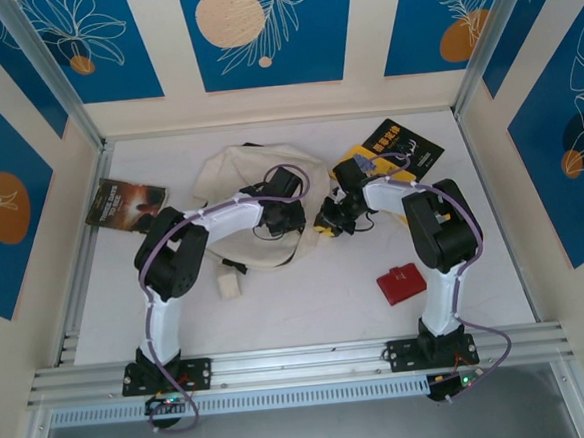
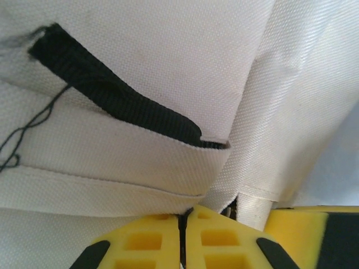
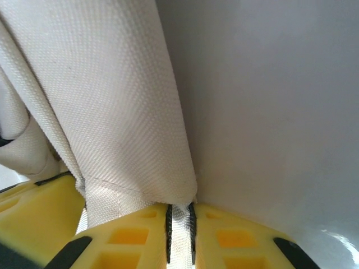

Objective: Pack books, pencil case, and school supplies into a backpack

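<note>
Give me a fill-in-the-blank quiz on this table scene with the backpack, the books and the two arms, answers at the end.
1. The right gripper is shut on a fold of the ____.
2. The dark brown book lies on the backpack's ____ side.
3. The red case lies near the base of the ____ arm.
4. The small white block lies closest to the ____ arm.
Missing words: backpack; left; right; left.

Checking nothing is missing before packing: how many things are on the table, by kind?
Thin books: 3 (dark brown cover, yellow cover, black cover with yellow lettering)
Cream-white fabric backpack: 1
Flat red case: 1
Small white block: 1
Total: 6
</note>
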{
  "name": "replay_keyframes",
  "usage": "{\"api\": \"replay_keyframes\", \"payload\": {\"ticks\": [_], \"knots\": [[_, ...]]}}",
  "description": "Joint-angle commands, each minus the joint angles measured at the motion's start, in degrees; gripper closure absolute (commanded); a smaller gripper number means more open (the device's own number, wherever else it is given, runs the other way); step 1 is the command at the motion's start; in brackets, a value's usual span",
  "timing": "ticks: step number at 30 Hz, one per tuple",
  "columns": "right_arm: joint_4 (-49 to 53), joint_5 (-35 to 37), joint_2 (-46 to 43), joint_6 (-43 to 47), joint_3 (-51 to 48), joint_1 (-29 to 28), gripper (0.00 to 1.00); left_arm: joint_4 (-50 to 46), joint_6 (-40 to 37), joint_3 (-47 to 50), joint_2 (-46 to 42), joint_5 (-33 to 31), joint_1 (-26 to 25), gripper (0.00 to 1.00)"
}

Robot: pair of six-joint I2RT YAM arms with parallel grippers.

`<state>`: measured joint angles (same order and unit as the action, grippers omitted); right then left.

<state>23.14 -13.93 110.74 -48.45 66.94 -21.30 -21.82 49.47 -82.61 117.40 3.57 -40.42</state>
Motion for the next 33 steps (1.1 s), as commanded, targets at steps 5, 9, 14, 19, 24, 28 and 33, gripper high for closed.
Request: {"api": "replay_keyframes", "payload": {"ticks": [5,9,14,19,24,28,33], "knots": [[4.8,2.0,2.2,0.3,2.5,-1.6,0.80,-0.1,-1.2,3.9,-7.6,-3.5,-0.6,1.00],[5.3,3.0,2.2,0.2,2.7,-1.6,0.81,-0.6,-2.5,5.5,-9.2,-4.6,-0.6,1.00],[5.8,4.4,2.7,-0.5,3.4,-1.8,0.88,-2.3,-3.9,7.3,-10.9,-5.8,-0.6,1.00],[7.1,6.6,3.1,-1.8,4.3,-2.2,0.92,-7.4,-4.6,9.1,-13.6,-8.6,-0.6,1.00],[8.0,7.7,2.7,-2.8,5.3,-2.3,0.93,-10.1,-4.6,11.9,-16.0,-10.6,-0.6,1.00],[4.7,3.6,-0.5,-2.2,4.8,-2.6,0.87,-8.0,-4.7,13.3,-16.6,-9.1,-0.5,1.00],[3.4,1.4,-5.0,-2.2,5.3,-3.3,0.73,-7.1,-4.6,12.9,-16.6,-8.9,-0.6,1.00]]}}
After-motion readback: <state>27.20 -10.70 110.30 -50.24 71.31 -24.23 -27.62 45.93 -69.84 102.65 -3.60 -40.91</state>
